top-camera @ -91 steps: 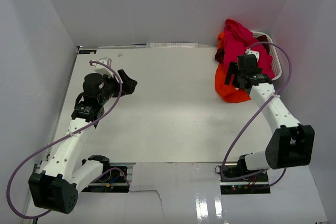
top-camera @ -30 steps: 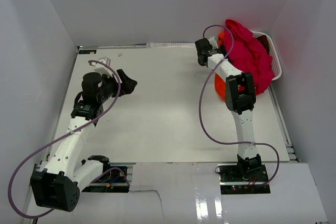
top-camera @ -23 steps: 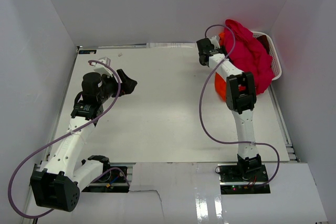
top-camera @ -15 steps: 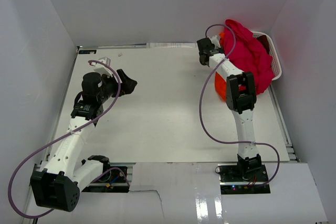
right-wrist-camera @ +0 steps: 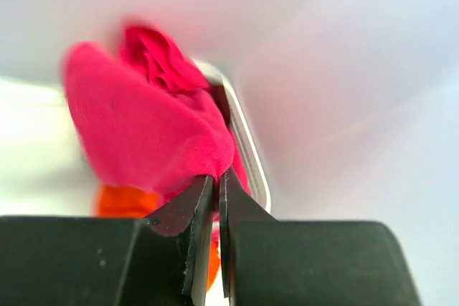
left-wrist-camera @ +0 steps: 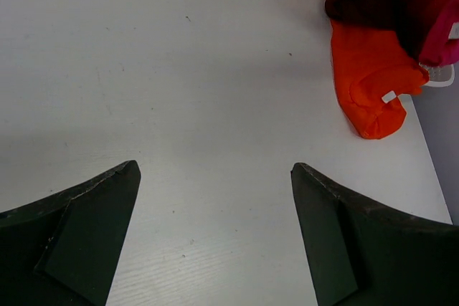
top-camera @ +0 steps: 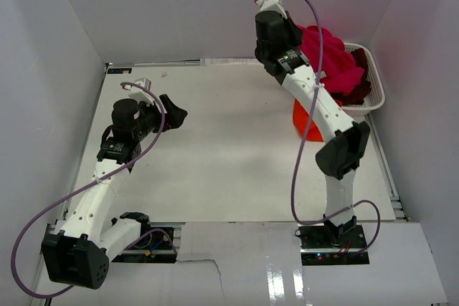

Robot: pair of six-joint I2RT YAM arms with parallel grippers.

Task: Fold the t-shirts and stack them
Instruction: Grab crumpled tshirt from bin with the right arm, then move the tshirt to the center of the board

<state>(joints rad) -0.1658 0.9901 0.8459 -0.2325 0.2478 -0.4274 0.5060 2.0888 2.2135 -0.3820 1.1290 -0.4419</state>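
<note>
**A:** Far left of the overhead view, the left claw (top-camera: 174, 114) hangs released, jaws wide and nothing in them, over the bare white surface (top-camera: 229, 155).

**B:** And the other one?

**A:** Upper middle, way up high. The right claw (right-wrist-camera: 216, 177) is clenched on a fold of the crimson tee (top-camera: 326, 51), and the cloth trails from its tips down toward the basket (top-camera: 378, 84) in the upper right corner.

**B:** Where are the other shirts?

**A:** The orange tee (top-camera: 304, 123) spills onto the surface just left of the basket, partly behind the arm. The maroon tee (top-camera: 356, 91) lies in the basket under the crimson one.

**B:** So how does it do this bit well?

**A:** My read is to lift until the crimson hangs free of the other two, then carry it over to the open middle of the surface. It looks like a thin pinch on an edge, so slow and steady, or the cloth could slip out. It should also watch that the maroon doesn't ride along and that the basket doesn't tip. After that the left claw could take a second corner and spread the shirt flat.

**B:** What's changed from a second ago?

**A:** Plenty! The right arm was low then, its claw tucked at the pile's left edge, with crimson draped over most of the basket. Now the arm has reared up, the crimson is bunched and raised, and the maroon and more of the basket rim are uncovered. The left arm hasn't budged.
</note>
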